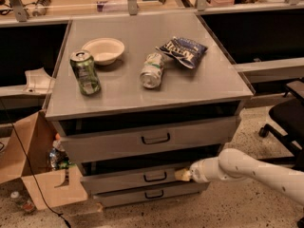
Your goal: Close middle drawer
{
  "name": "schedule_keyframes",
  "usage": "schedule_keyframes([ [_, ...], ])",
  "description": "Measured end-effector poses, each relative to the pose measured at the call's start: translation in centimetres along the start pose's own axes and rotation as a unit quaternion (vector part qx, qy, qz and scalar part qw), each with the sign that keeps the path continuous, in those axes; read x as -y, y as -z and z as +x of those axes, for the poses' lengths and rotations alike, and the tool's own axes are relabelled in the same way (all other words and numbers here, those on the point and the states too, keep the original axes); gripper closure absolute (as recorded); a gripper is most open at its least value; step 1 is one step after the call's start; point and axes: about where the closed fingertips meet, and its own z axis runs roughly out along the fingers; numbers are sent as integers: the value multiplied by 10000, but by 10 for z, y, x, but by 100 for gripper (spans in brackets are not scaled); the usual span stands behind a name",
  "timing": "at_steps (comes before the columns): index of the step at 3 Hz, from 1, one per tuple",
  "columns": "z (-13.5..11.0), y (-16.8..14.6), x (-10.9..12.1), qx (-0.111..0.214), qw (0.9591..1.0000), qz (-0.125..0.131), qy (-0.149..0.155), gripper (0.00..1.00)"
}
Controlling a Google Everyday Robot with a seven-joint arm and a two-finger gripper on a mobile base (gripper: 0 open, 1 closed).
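Observation:
The grey cabinet has three drawers. The middle drawer point(128, 178) has a low flat front with a small dark bar handle point(155, 176) and sticks out a little from the cabinet, with a dark gap above it. My gripper point(182, 175) comes in from the right on a white arm and rests against the right part of that drawer front, to the right of the handle. The taller top drawer point(147, 139) above also stands slightly out. The lowest drawer point(152, 194) sits below.
On the cabinet top point(213, 80) stand a green can point(85, 72), a white bowl point(103, 50), a can lying on its side point(152, 70) and a chip bag point(182, 51). A cardboard box point(38, 175) sits at the left; an office chair point(287, 115) at the right.

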Motion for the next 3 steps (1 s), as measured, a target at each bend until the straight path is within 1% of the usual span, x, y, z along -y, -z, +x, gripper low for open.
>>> schedule_keyframes([
  [2, 2, 1, -3, 55, 10000, -9, 9, 100],
  [3, -2, -1, -1, 115, 9999, -12, -2, 100],
])
